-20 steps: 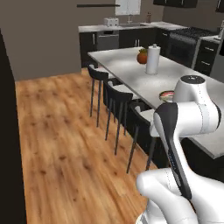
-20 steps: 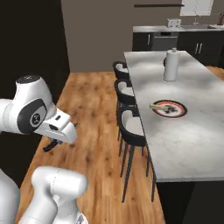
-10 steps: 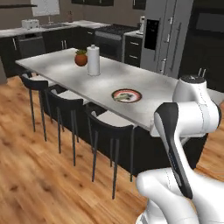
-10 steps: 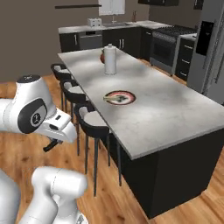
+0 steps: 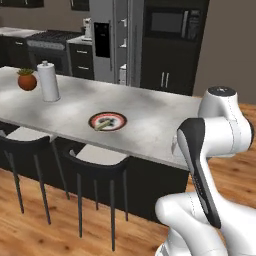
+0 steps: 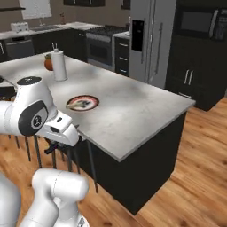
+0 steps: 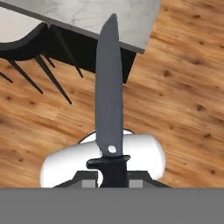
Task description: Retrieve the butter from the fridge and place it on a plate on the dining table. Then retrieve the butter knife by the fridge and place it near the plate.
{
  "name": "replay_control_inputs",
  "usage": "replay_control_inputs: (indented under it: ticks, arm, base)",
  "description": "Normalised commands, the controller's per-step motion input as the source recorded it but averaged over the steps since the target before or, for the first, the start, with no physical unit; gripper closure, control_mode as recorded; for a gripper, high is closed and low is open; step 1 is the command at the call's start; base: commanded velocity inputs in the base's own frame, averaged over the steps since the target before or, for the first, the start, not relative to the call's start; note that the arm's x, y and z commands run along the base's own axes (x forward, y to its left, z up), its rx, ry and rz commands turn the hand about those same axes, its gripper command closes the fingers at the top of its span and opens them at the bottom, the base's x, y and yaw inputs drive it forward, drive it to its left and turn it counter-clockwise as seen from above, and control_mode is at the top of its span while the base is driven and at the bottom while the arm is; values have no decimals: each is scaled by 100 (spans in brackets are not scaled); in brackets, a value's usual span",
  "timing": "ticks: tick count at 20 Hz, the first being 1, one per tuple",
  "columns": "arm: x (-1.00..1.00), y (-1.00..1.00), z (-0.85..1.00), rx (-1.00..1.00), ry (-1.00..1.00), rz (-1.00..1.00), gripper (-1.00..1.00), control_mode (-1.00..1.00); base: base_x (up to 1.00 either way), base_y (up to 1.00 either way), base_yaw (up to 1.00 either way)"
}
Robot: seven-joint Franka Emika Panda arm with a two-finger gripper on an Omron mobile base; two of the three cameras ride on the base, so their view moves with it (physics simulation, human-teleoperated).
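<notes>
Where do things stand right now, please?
Gripper shut on butter knife. Butter on plate, dining table. Stools along near edge.

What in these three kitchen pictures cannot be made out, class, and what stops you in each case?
- Pincer fingertips, hand view: covered by the butter knife handle and the picture's bottom edge.
- Butter on the plate, left base view: too small to show whether it lies flat.
- Fridge top, right base view: cut off by the upper edge.
- Dining table top, hand view: mostly cut off by the upper edge.
</notes>
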Motion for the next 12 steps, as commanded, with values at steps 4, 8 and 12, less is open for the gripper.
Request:
replay_control_inputs:
  ticks: [4,8,12]
  arm:
    - [0,0,0,0,0,0,100,100]
    - [0,0,0,0,0,0,100,100]
    - [0,0,0,0,0,0,100,100]
  base:
    - [10,72,-45]
    - [4,63,-42]
    - [4,43,-36]
